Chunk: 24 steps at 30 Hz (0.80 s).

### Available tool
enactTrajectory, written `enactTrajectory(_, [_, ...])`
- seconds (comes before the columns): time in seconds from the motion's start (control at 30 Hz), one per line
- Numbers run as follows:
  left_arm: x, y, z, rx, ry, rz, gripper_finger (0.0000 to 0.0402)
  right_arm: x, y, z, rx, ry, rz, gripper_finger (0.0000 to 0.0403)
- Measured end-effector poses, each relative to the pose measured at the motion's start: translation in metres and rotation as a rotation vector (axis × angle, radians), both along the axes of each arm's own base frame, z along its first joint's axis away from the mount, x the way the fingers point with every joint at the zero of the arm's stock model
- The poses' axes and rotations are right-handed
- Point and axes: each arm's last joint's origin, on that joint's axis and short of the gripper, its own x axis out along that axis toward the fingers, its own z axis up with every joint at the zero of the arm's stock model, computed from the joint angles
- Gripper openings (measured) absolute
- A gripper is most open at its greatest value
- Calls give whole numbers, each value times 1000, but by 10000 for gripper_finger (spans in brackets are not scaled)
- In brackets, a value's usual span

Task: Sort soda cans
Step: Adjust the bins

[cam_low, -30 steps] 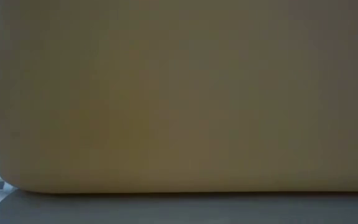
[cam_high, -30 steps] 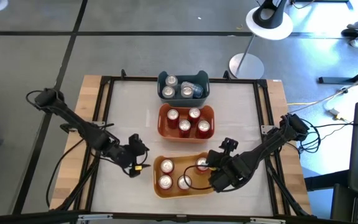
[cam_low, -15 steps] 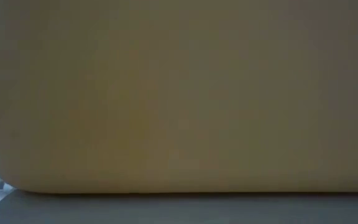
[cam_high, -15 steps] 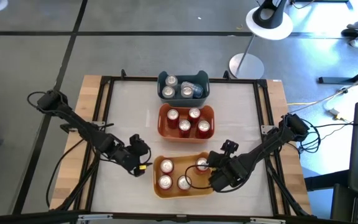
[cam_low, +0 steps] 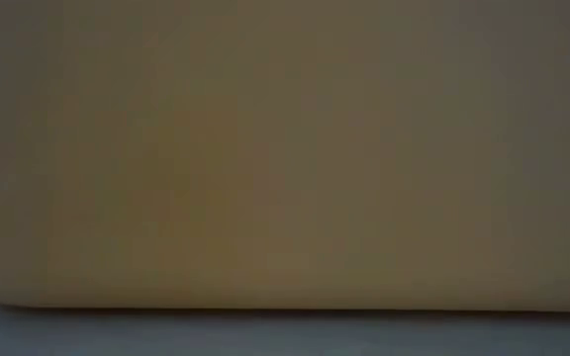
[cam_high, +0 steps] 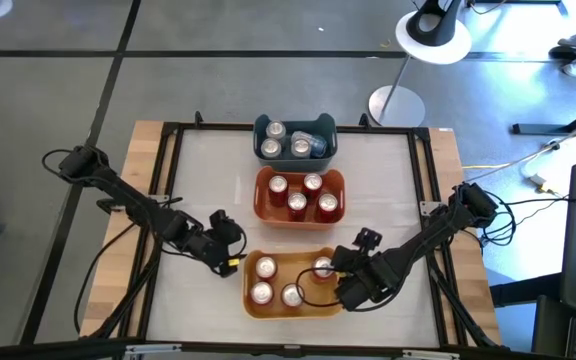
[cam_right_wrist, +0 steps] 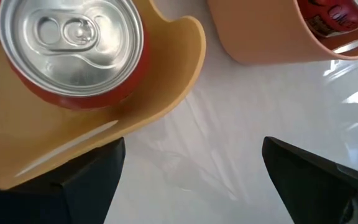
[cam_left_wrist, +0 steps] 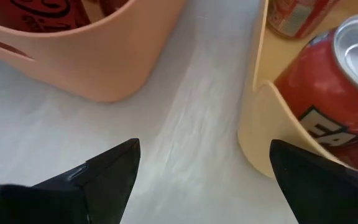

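A yellow bin (cam_high: 293, 268) at the table's near middle holds several red soda cans (cam_high: 263, 292). Its wall (cam_low: 285, 148) fills the low view. My left gripper (cam_high: 230, 258) is open at the bin's left wall. In its wrist view one finger (cam_left_wrist: 316, 180) is over the bin beside a red can (cam_left_wrist: 334, 81), and the other is over bare table. My right gripper (cam_high: 340, 288) is open at the bin's right wall. One finger (cam_right_wrist: 73, 180) overlaps the bin's rim (cam_right_wrist: 179, 81) below a can (cam_right_wrist: 73, 50). My left gripper stands astride the yellow bin's left wall (cam_left_wrist: 260, 130), slanting down from the table's left; whether a finger touches the wall, I cannot tell. My right gripper stands astride the bin's right wall, pointing steeply down; whether it touches, I cannot tell.
An orange bin (cam_high: 260, 200) with several red cans stands just beyond the yellow one. Farther back, a blue bin (cam_high: 259, 130) holds silver cans. A black frame (cam_high: 168, 180) runs around the white tabletop, with bare surface left and right of the bins.
My left gripper has gone slightly toward the table's far edge and sunk a little. My right gripper has sunk slightly at the bin's right wall. The yellow bin with its cans has slid a little toward the table's left and near edges.
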Motion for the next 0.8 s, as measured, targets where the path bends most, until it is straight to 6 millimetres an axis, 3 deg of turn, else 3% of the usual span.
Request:
enactTrajectory(0.23, [-7,4,11,14,-25,-5,347,0,3,0,75,41,-1,378])
enactTrajectory(0.4, [-20,20,28,43,-42,22,347,-4,-4,17,-17,65,-23,379])
enactTrajectory(0.57, [-35,48,39,123,-6,112,347,0,-28,26,-177,87,-30,379])
enactTrajectory(0.8, [-32,85,39,160,112,90,347,6,-70,31,-315,146,72,379])
